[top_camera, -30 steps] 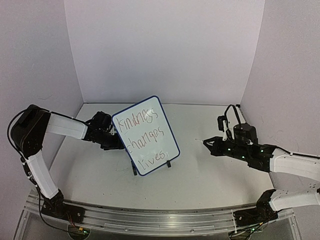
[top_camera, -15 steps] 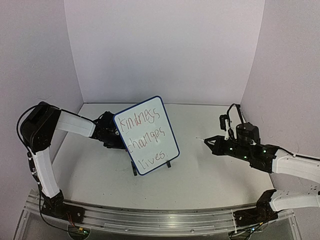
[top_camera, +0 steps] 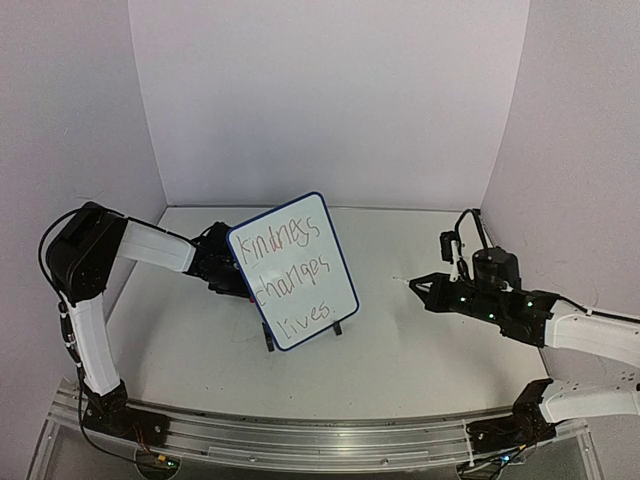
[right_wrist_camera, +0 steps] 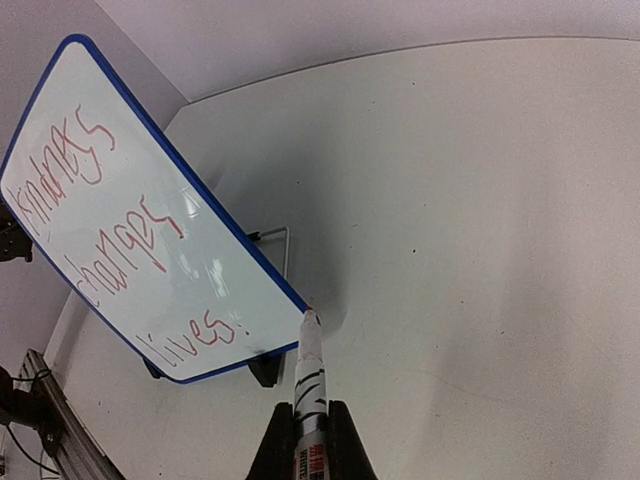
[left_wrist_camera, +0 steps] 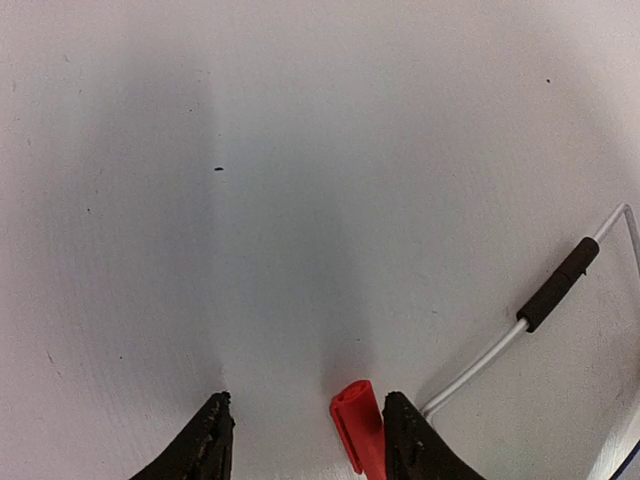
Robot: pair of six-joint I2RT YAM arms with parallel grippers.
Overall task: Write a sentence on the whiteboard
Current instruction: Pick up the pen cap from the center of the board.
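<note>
Whiteboard [top_camera: 330, 250] glossy, rounded blue frame, thin red sentence [top_camera: 290, 272], right gripper [right_wrist_camera: 310, 415] pinching marker [right_wrist_camera: 308, 355], left gripper [left_wrist_camera: 308, 402] spread

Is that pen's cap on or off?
Off. The marker in the right gripper shows a bare tip; a red cap sits between the fingers of the left gripper.

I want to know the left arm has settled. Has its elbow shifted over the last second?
Yes. The left arm's elbow has swung rightward, away from the left wall and closer to the whiteboard.
</note>
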